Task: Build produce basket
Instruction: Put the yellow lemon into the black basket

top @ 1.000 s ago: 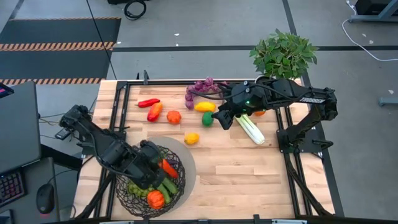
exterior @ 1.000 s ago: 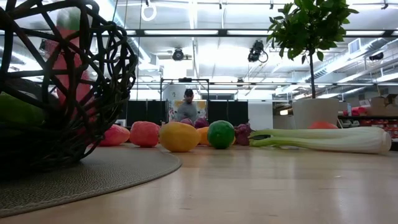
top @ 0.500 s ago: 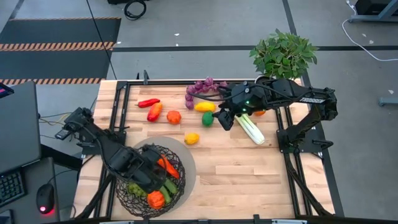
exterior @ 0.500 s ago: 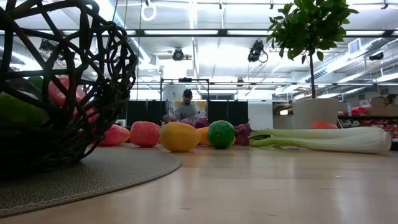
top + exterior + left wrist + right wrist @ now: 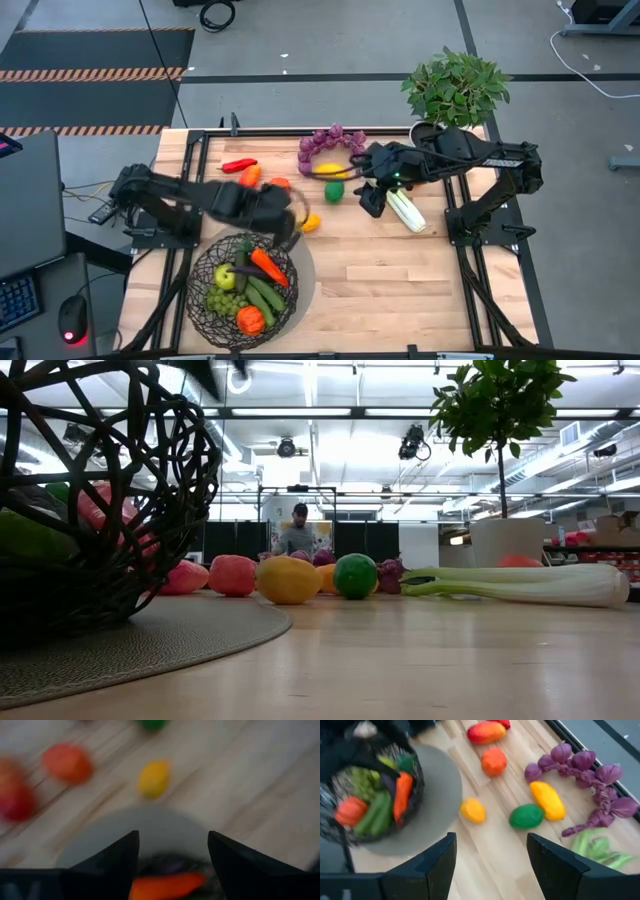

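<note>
Basket [image 5: 243, 291] sits at the table's 7 o'clock, already holding a carrot [image 5: 267, 266] and cucumbers. Left gripper [image 5: 290, 215] hovers at its 1 o'clock rim, fingers spread, empty, beside the lemon [image 5: 309, 222]. Right gripper [image 5: 371, 200] – spread, empty – hangs over the celery [image 5: 405, 209]. Risk: a hasty pinch could roll the lemon away.

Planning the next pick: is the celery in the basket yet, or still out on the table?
Still out. The celery lies flat on the table under the right gripper, far from the basket.
</note>
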Controlling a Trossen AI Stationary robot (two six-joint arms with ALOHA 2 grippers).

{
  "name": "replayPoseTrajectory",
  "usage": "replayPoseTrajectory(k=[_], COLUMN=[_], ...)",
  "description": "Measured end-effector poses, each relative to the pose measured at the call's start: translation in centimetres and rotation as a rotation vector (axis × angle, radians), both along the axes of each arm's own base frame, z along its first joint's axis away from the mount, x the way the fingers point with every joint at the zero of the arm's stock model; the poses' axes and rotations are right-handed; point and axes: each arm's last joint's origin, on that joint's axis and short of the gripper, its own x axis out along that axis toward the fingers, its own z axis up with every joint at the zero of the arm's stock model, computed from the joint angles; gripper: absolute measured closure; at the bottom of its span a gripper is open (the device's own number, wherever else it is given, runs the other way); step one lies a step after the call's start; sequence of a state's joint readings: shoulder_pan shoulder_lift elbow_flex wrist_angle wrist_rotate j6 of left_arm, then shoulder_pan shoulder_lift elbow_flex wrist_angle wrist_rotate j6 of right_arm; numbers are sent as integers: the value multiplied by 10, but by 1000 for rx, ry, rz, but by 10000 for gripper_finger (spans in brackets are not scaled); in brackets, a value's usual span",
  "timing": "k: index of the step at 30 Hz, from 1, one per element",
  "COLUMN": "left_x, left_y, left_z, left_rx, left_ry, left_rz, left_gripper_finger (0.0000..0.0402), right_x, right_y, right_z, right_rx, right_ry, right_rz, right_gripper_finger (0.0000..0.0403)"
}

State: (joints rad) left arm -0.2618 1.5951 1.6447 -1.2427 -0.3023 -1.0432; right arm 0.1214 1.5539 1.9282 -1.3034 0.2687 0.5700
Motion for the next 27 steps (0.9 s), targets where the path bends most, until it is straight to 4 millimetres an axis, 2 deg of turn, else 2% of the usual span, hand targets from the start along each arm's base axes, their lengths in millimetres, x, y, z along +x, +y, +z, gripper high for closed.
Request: replayPoseTrajectory(k=[3, 5, 9, 16, 20, 27], left_x=[20, 29, 43, 67, 72, 87], left_y=[19, 33, 64, 113, 125, 121], left_z=[2, -3, -24, -68, -86, -112], left_rx=[-16, -27, -86, -185, -176, -116], left_ry=[-89, -74, 32, 139, 198, 257], left_rz=[-89, -123, -209, -406, -510, -660], left_gripper_finger=[157, 155, 152, 148, 140, 109], right_x=[-5, -11, -25, -31, -32, -31], right_y=[3, 5, 9, 21, 26, 27], right_z=[-3, -7, -12, -10, -10, -10], right_rx=[-36, -52, -73, -36, -27, 59], right_ry=[72, 141, 271, 214, 178, 127], right_rz=[53, 74, 76, -53, -136, -284], right_gripper_finger=[149, 140, 118, 77, 57, 40])
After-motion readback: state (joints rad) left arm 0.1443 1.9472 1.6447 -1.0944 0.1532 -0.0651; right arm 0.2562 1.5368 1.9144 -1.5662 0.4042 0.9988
